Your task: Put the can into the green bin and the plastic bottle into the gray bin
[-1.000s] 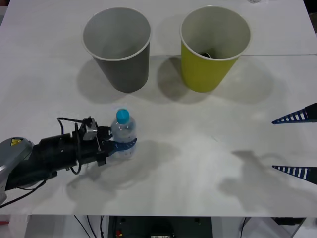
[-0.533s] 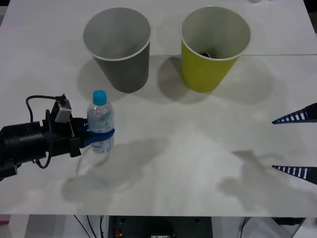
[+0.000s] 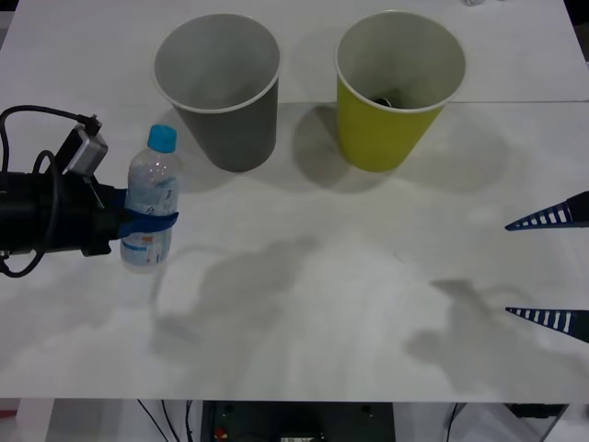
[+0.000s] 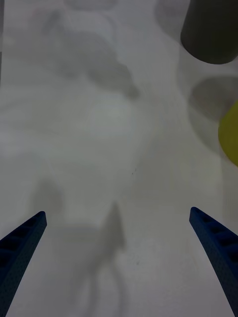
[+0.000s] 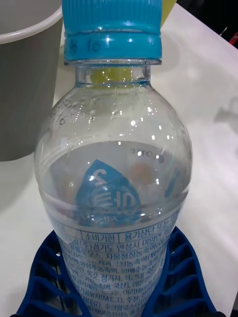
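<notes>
Front view high over table [image 3: 368, 304], wrist views close

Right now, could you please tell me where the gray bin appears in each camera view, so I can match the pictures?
Front view: the gray bin stands at the table's far side, left of the green bin.
Right wrist view: its dark wall fills the upper right corner.
Left wrist view: its rim and wall sit at the left edge, behind the plastic bottle.
Shared landmark: the green bin beside it.

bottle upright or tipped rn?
Near upright, slight tilt: the bottle hangs in the left gripper, cap up, beside the gray bin.
</notes>
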Tool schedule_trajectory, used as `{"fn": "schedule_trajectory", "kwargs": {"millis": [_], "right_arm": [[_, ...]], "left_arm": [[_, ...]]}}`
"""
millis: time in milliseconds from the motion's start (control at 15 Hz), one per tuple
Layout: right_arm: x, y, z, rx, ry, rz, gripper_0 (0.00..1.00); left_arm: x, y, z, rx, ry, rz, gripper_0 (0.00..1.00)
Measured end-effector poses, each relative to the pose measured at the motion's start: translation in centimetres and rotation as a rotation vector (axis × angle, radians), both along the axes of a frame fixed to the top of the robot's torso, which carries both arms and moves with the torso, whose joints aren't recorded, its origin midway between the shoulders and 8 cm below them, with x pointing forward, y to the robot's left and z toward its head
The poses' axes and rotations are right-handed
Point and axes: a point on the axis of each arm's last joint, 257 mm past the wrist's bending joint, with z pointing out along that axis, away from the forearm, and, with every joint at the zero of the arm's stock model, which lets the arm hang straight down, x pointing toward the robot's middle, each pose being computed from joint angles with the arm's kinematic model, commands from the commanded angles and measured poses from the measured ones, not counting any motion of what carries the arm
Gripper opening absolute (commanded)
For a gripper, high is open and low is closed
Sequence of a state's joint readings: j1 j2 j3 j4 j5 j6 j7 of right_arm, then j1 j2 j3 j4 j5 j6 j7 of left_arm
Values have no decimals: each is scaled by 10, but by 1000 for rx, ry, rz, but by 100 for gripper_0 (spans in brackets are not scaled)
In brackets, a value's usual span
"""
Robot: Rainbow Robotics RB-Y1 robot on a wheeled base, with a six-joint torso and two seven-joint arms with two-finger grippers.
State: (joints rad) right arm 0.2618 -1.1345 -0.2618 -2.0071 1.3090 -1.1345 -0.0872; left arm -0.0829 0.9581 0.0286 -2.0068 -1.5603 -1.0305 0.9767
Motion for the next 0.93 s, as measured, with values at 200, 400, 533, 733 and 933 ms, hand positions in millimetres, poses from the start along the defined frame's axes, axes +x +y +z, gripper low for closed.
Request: {"fn": "schedule_trajectory", "kwargs": {"millis": [200,400,533,733,933], "right_arm": [[0,0,0,0,0,0,100],[0,0,0,0,0,0,100],[0,0,0,0,0,0,100],[0,0,0,0,0,0,100],[0,0,0,0,0,0,100]], "left_arm": [[-6,0,18,92,26,31,0],[-5,1,40,164,48,55,0],[-1,5,57,223,33,47,0],[6,8,78,294,36,23,0],[27,8,100,349,27,18,0]]}}
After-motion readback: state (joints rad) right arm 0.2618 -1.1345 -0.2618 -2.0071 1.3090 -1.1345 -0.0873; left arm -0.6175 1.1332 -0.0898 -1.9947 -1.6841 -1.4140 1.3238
